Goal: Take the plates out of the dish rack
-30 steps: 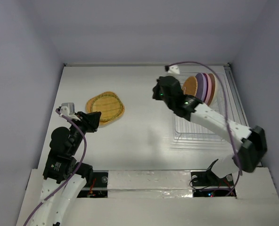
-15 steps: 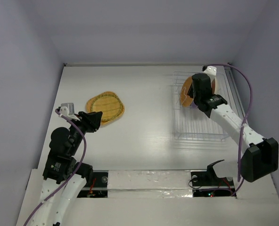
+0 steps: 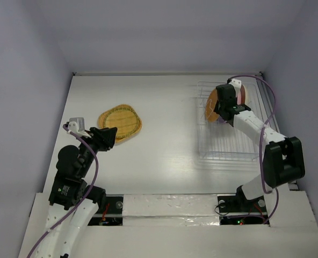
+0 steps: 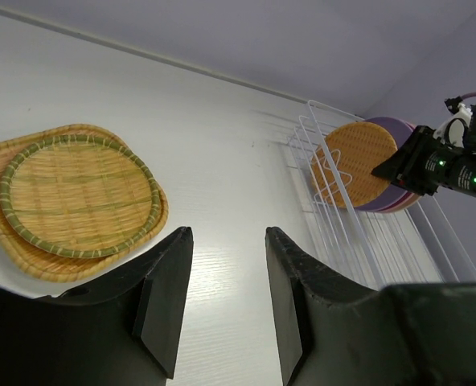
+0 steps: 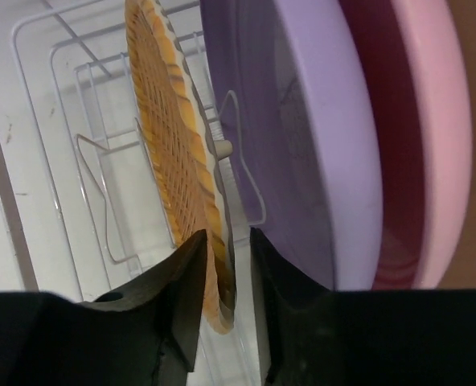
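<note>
top / left pincer: left pincer (image 3: pixel 108 135) hovers low over the desk (image 3: pixel 164 150), just near-left of the desk stack (image 3: pixel 120 122), not touching it.
top / desk stack: two woven plates lying flat, left of centre, well apart from the dish rack (image 3: pixel 229 148).
top / right pincer: right pincer (image 3: pixel 222 105) is down at the far end of the dish rack, right on the rack woven plate (image 3: pixel 211 105).
top / rack woven plate: upright in a far slot, leftmost of the plates standing there.
left wrist / left pincer: left pincer (image 4: pixel 227 241) has its jaws moderately apart with only bare desk between them.
left wrist / desk stack: desk stack (image 4: pixel 77 197) is a round green-rimmed plate on top of a rounded-square one.
left wrist / dish rack: rack woven plate (image 4: pixel 352 161) stands in front of the lavender plate (image 4: pixel 389 129); the right pincer touches its rim.
right wrist / right pincer: right pincer (image 5: pixel 224 265) is narrow, one finger on each side of the rack woven plate (image 5: pixel 170 137) rim; clamped or just straddling, cannot tell.
right wrist / order: rack woven plate, lavender plate (image 5: pixel 318 137), pink plate (image 5: pixel 431 137), all upright in white wire slots.
</note>
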### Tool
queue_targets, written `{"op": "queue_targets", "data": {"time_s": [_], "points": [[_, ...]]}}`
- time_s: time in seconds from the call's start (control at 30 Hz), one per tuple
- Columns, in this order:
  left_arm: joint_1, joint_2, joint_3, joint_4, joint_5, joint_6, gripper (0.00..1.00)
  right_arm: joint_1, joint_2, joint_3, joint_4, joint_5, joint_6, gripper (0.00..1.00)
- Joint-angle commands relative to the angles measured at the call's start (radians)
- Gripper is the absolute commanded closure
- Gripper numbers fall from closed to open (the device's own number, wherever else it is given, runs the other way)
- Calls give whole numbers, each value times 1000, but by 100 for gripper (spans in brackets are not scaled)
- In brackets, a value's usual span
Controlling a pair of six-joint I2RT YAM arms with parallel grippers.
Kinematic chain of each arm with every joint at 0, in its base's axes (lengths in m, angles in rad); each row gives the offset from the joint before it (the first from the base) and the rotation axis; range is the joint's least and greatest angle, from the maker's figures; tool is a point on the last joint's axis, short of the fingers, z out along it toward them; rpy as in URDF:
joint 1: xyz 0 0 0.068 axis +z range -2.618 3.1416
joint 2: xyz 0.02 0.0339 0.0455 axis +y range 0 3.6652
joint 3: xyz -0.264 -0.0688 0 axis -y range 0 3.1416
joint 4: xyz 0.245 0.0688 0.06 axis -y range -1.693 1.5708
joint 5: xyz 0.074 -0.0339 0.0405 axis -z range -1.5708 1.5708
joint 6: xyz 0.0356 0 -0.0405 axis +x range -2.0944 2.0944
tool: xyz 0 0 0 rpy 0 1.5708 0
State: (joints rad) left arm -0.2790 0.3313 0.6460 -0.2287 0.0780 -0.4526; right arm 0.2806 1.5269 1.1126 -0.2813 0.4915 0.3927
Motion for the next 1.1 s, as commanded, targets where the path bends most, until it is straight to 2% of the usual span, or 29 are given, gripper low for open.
{"op": "queue_targets", "data": {"time_s": [0.0,0.2,0.23,0.3,0.47,0.67,0.77,0.83,0.97,1.07], "points": [[8,2,11,43,3,5,62,-6,-5,56,60,2,-41,69],[8,3,9,46,12,6,62,-6,-85,50,37,9,-84,87],[8,6,10,48,14,5,61,-6,-105,56,31,9,-89,93],[8,5,9,48,16,5,61,-6,-120,64,13,16,-107,99],[8,6,9,46,16,5,61,-6,-175,99,-31,27,-143,100],[17,11,9,48,17,6,61,54,-281,187,-85,55,-150,100],[17,11,9,48,19,5,61,98,-347,204,-72,-3,-132,100],[17,11,9,51,22,5,61,147,-369,196,-41,-99,-100,100],[17,11,9,52,25,5,61,285,-301,167,107,-195,10,100],[17,12,7,52,23,5,61,374,-155,193,236,-333,108,100]]}}
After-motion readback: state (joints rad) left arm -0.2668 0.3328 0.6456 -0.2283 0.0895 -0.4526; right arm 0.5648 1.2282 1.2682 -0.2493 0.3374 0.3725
